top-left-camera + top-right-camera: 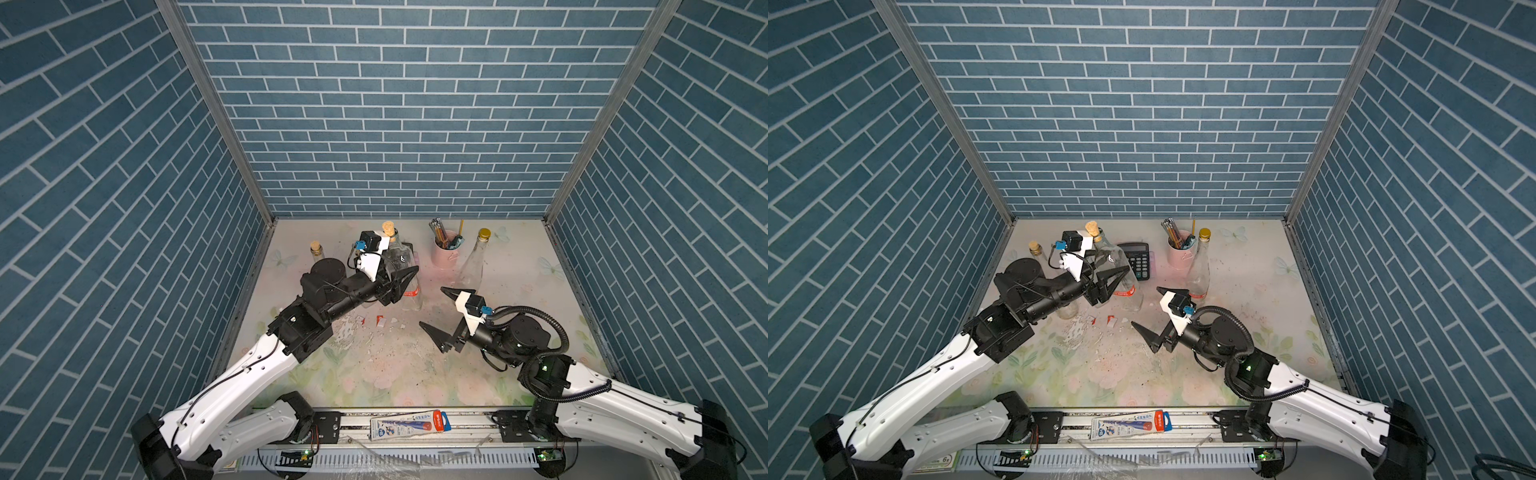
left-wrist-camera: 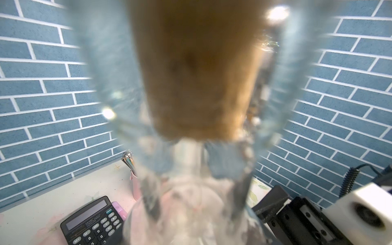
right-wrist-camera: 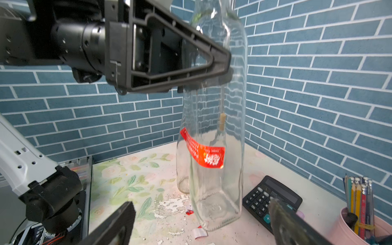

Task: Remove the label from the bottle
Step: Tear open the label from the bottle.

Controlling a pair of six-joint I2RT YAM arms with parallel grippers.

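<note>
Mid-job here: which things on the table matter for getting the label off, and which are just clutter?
Job: bottle, held by left gripper; red label on it; open right gripper; torn label scraps.
Clutter: calculator; pencil cup; gold-capped bottle; small corked bottle.

White arm shells, black joints, corrugated cable, triangular black right hand

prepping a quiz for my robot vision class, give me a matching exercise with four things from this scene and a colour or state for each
1 red label
2 calculator
3 pencil cup
4 right tool

a pink
b open, empty
c stuck on the glass bottle
d lying flat, keys up

Pairs: 1-c, 2-d, 3-a, 4-b
</note>
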